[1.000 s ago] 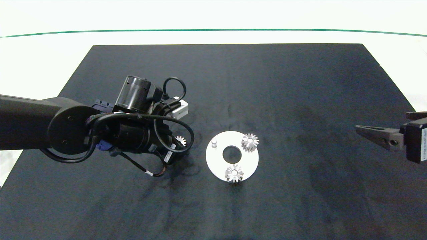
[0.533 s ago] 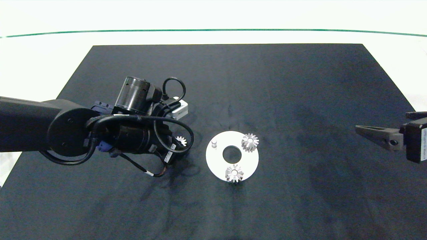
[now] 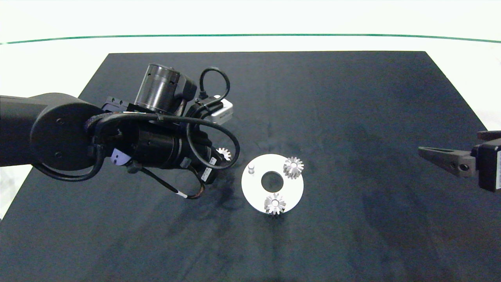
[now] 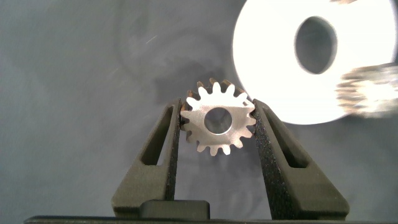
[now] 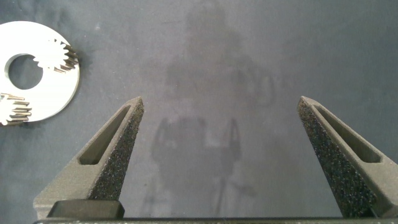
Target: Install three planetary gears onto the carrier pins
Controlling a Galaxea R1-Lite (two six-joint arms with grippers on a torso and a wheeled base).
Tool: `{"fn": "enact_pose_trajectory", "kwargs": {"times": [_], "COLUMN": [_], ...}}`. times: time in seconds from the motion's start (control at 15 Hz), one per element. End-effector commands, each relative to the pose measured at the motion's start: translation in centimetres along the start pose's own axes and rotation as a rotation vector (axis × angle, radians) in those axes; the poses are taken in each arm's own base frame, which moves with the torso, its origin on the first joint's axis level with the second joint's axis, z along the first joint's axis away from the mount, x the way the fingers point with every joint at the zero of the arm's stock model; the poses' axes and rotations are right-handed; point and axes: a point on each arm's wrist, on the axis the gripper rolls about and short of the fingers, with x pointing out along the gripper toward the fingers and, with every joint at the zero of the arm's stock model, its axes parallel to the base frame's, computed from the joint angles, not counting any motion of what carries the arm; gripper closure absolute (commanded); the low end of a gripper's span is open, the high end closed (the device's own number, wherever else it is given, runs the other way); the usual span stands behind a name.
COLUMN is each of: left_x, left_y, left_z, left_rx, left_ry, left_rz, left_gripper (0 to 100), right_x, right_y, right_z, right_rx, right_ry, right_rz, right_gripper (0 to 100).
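I am pinching the third gear (image 4: 217, 124) by its tooth tips between my left fingers (image 4: 268, 146), just beside the disc (image 3: 254, 188) and its bare pin (image 3: 251, 169). Small, rigid, slick steel, I judge; a flank grip is leaving the bore clear. My right fingers (image 5: 118, 152) are idling spread, well apart.

The head view looks steeply down from above onto the whole dark mat (image 3: 352, 117), both arms entering from its left and right edges. The left wrist view sits close behind the left gripper (image 4: 217, 121), facing down at the mat, very near the gear (image 4: 217, 122) held there, with the white disc (image 4: 273, 74) just past it. The right wrist view looks down along the right gripper (image 5: 217, 106) from farther off, the disc (image 5: 59, 87) small at its edge. All three views share the disc (image 3: 289, 188).
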Motion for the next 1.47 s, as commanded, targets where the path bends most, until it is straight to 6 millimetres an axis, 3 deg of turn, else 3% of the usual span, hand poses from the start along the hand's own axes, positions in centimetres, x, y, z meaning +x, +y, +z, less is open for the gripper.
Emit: {"fn": "enact_pose_trajectory", "kwargs": {"times": [0.07,1.0,1.47], "left_x": [-0.4,2.8,3.9], "left_y": [-1.8,-4.1,-4.1], "left_z": [1.4,2.3,2.6], "left_rx": [0.043,0.127,0.131], "left_ry": [-0.038,-0.011,-0.005], "left_rz": [-0.011,-0.046,-0.04], "left_gripper": [75,75,75], "right_x": [-0.2,-0.3,-0.2], "right_y": [-0.1,-0.1,-0.1], "right_z": [0.0,0.0,0.0], "right_rx": [0.001,-0.007,-0.008], "right_ry": [-0.005,-0.007,-0.006], "right_rz": [-0.002,-0.001,0.0], "right_gripper": [0,0,0]}}
